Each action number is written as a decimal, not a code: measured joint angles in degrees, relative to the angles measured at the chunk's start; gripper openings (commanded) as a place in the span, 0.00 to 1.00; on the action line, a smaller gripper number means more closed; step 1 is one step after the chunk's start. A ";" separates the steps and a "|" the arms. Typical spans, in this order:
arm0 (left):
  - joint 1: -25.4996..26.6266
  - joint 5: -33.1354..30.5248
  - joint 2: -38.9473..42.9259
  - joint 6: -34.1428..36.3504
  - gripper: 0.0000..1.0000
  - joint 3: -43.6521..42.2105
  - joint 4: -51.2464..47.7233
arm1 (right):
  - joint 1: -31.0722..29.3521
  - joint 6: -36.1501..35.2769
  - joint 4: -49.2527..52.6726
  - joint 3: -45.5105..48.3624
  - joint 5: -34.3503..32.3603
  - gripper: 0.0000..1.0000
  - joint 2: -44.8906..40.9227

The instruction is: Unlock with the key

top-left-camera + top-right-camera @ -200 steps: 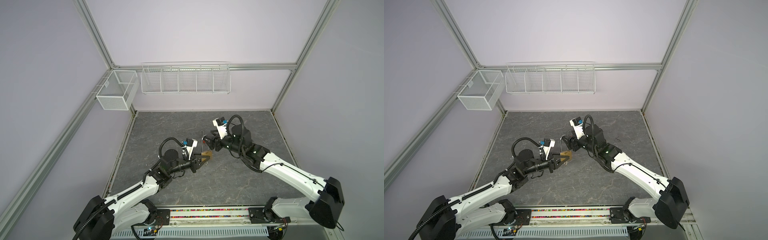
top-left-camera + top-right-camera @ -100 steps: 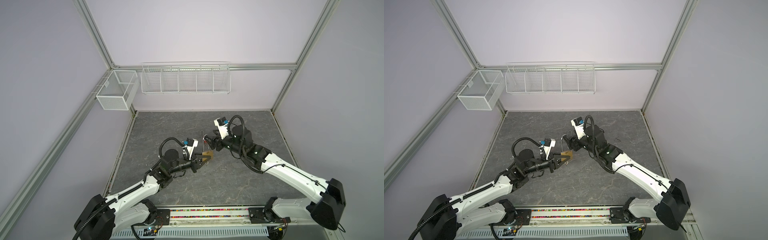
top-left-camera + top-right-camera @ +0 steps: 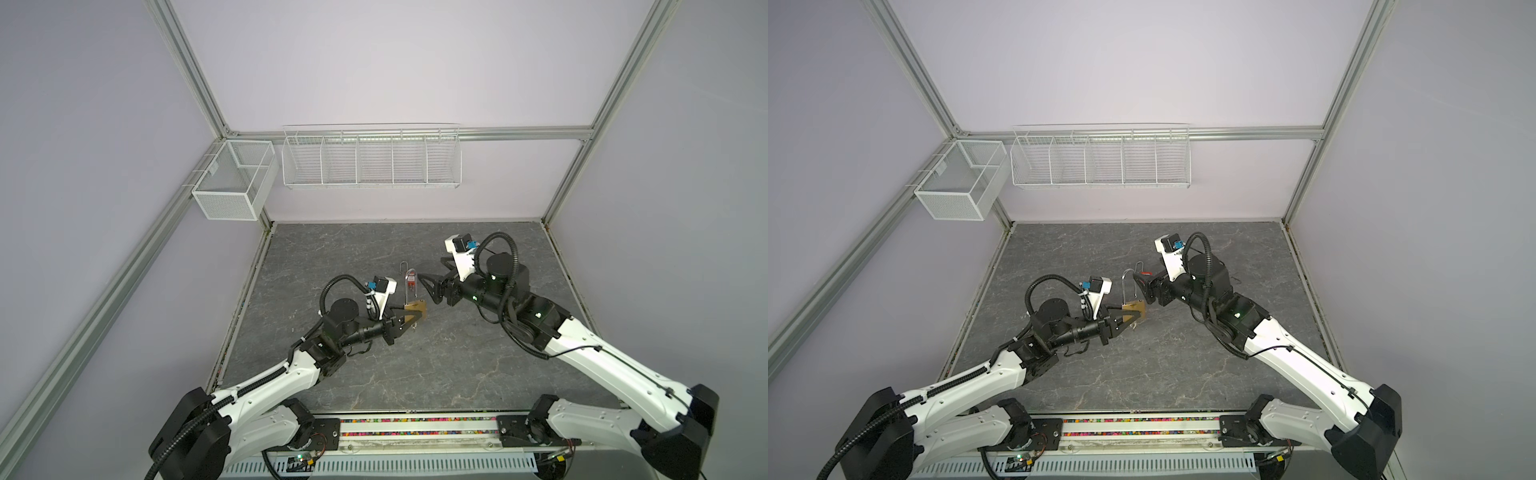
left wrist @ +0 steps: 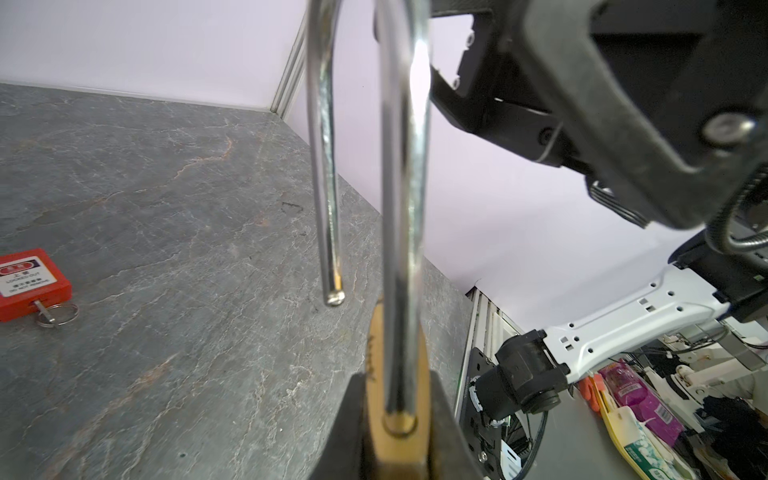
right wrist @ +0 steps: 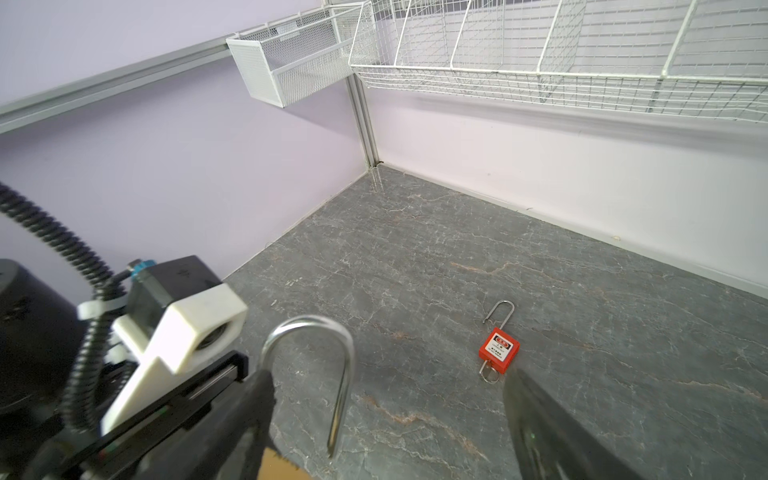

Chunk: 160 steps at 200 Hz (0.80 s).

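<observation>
Padlock (image 4: 398, 454) of brass sits clamped by its body in the left hand (image 3: 409, 323), shackle (image 4: 328, 166) end already sprung free, with the empty right hand (image 5: 387, 374) spread wide just beside that shackle, so unlocking looks done.

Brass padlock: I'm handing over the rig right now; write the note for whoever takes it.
Left pincer: shut on the brass padlock by its body, held above the table, shackle up.
Right pincer: open, gripping nothing, close by the shackle.
Red padlock: lying on the table beyond, key in its keyhole.
Done: the shackle's free end is out of the body, so the brass padlock looks unlocked.
Left: probably set it down; whether the red padlock is locked is unclear.
</observation>
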<state>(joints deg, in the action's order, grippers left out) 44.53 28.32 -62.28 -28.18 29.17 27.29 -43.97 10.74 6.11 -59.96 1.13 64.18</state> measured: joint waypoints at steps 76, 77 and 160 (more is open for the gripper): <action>0.00 4.37 -1.79 -1.11 0.00 0.79 2.32 | 0.02 0.20 6.78 0.46 -1.40 0.86 3.02; 0.00 4.39 -1.79 -1.11 0.00 0.81 2.32 | 0.02 0.20 6.88 0.39 -1.51 0.86 3.17; 0.00 7.58 -1.55 -1.31 0.00 0.96 2.51 | 0.00 -0.63 8.24 -4.46 -1.90 0.87 7.78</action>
<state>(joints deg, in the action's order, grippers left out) 44.53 35.90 -63.83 -29.50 30.13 29.80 -43.97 10.11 14.35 -64.42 -0.78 71.96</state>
